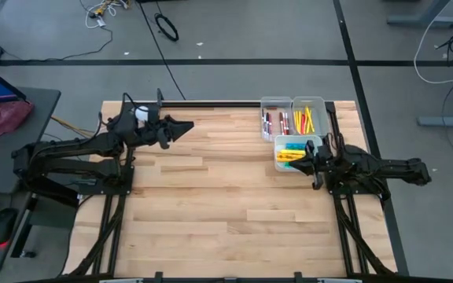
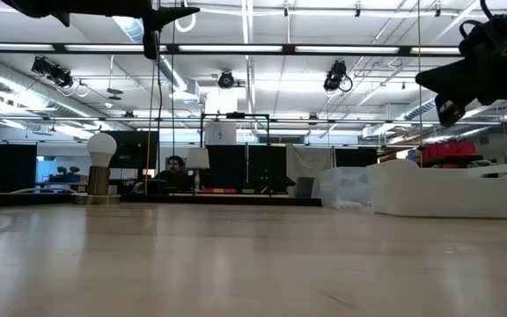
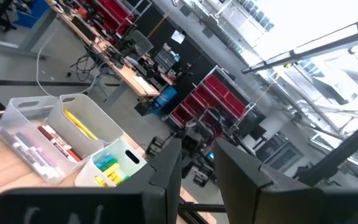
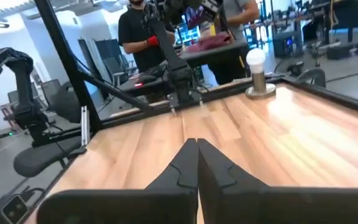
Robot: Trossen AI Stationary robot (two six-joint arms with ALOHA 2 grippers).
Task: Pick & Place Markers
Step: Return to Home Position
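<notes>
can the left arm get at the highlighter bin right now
Probably, but tightly. Bare table lies between the left tool and the highlighter bin, and the bin is open-topped. The right tool hangs shut over the bin's edge nearest the right arm, crowding it.

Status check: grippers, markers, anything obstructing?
Left gripper open, empty, raised at left. Right gripper shut, empty, beside bins. Markers all in bins. Nothing in the way.

Both arms are showing up matte black with chunky jointed links: left arm (image 1: 69, 153) frame left, right arm (image 1: 384, 167) frame right. Left gripper (image 3: 197, 148) and right gripper (image 4: 197, 143) are tapering into flat, angular wedge fingers.
</notes>
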